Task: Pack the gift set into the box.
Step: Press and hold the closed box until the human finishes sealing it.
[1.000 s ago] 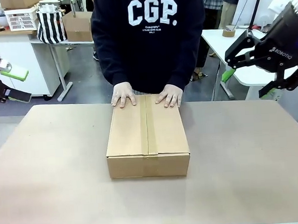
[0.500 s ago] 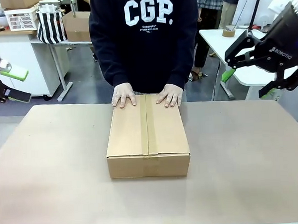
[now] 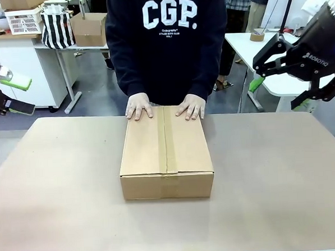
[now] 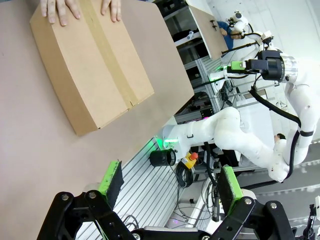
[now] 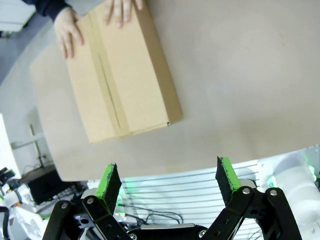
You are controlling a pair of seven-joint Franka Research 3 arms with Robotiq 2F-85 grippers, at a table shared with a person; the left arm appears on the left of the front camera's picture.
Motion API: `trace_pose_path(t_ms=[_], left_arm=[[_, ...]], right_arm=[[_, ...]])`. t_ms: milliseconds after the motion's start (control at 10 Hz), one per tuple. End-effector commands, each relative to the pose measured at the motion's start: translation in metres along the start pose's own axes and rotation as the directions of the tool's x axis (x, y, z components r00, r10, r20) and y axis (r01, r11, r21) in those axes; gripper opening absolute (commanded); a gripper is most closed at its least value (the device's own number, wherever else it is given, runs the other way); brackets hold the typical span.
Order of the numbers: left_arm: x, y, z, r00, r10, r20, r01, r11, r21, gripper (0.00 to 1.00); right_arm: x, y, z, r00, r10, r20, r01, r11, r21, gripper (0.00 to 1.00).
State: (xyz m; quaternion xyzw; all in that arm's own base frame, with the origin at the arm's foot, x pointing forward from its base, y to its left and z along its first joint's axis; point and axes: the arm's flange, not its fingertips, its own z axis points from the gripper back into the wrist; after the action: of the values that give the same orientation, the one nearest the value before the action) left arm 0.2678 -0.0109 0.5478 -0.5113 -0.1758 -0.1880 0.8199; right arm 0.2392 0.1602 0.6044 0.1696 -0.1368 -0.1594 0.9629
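Observation:
The box [image 3: 165,153] lies in the middle of the table with its top flaps closed and a seam running down its lid. A person's two hands [image 3: 138,106] rest flat on its far edge. The gift set is hidden from view. My left gripper [image 3: 17,95] hangs open off the table's far left. It looks at the box [image 4: 95,65] from afar, with nothing between its fingers [image 4: 170,182]. My right gripper [image 3: 272,83] is open, raised beyond the table's right rear corner. Its wrist view shows the box [image 5: 122,75] well below the bare pads [image 5: 167,182].
The brown table top [image 3: 282,175] is bare around the box. Behind the person, a side table holds a striped bag [image 3: 57,27], a small brown carton [image 3: 88,28] and a white basket [image 3: 24,20]. A white table [image 3: 247,45] stands at the back right.
The person's upper body has swayed a little. The hands, the box and both grippers have stayed where they were.

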Motion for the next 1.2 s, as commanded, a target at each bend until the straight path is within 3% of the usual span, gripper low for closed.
trace_pose_path(t_ms=[0, 100, 200, 300, 400, 500, 600, 700, 800, 900, 1000, 1100], left_arm=[[0.012, 0.006, -0.011, 0.995, -0.047, -0.087, 0.050, 0.998, 0.032, 1.00], [0.029, 0.014, -0.019, 0.981, -0.156, -0.117, 0.163, 0.985, 0.051, 1.00], [0.048, 0.021, -0.034, 0.931, -0.332, -0.150, 0.347, 0.935, 0.081, 1.00], [0.067, 0.029, -0.058, 0.792, -0.590, -0.160, 0.602, 0.798, 0.035, 1.00], [0.080, 0.034, -0.080, 0.613, -0.776, -0.151, 0.790, 0.608, 0.079, 1.00], [0.086, 0.031, -0.099, 0.453, -0.884, -0.115, 0.891, 0.444, 0.094, 1.00], [0.093, 0.026, -0.114, 0.373, -0.927, -0.031, 0.926, 0.370, 0.077, 1.00], [0.095, 0.022, -0.122, 0.352, -0.935, 0.053, 0.933, 0.354, 0.063, 1.00], [0.099, 0.023, -0.120, 0.396, -0.907, 0.139, 0.912, 0.407, 0.058, 1.00], [0.102, 0.027, -0.114, 0.442, -0.876, 0.195, 0.888, 0.458, 0.044, 1.00], [0.104, 0.032, -0.108, 0.473, -0.855, 0.215, 0.868, 0.494, 0.054, 1.00], [0.104, 0.039, -0.104, 0.500, -0.833, 0.235, 0.850, 0.525, 0.052, 1.00]], right_arm=[[0.019, -0.002, -0.003, 0.990, 0.123, -0.074, -0.127, 0.991, -0.048, 1.00], [0.047, -0.004, -0.007, 0.964, 0.257, -0.064, -0.263, 0.958, -0.111, 1.00], [0.071, 0.004, -0.014, 0.859, 0.502, -0.098, -0.511, 0.852, -0.113, 1.00], [0.087, 0.017, -0.024, 0.580, 0.803, -0.136, -0.812, 0.582, -0.026, 1.00], [0.093, 0.021, -0.028, 0.153, 0.980, -0.128, -0.970, 0.173, 0.171, 1.00], [0.097, 0.017, -0.026, -0.257, 0.966, -0.025, -0.918, -0.236, 0.319, 1.00], [0.104, 0.010, -0.025, -0.576, 0.802, 0.159, -0.706, -0.586, 0.398, 1.00], [0.113, 0.006, -0.030, -0.651, 0.640, 0.408, -0.482, -0.764, 0.429, 1.00], [0.119, 0.000, -0.034, -0.653, 0.422, 0.630, -0.243, -0.904, 0.353, 1.00], [0.116, -0.003, -0.039, -0.638, 0.272, 0.720, -0.132, -0.960, 0.246, 1.00], [0.109, -0.007, -0.043, -0.594, 0.057, 0.803, -0.065, -0.998, 0.023, 1.00], [0.111, -0.009, -0.049, -0.519, -0.009, 0.855, -0.109, -0.991, -0.076, 1.00]])
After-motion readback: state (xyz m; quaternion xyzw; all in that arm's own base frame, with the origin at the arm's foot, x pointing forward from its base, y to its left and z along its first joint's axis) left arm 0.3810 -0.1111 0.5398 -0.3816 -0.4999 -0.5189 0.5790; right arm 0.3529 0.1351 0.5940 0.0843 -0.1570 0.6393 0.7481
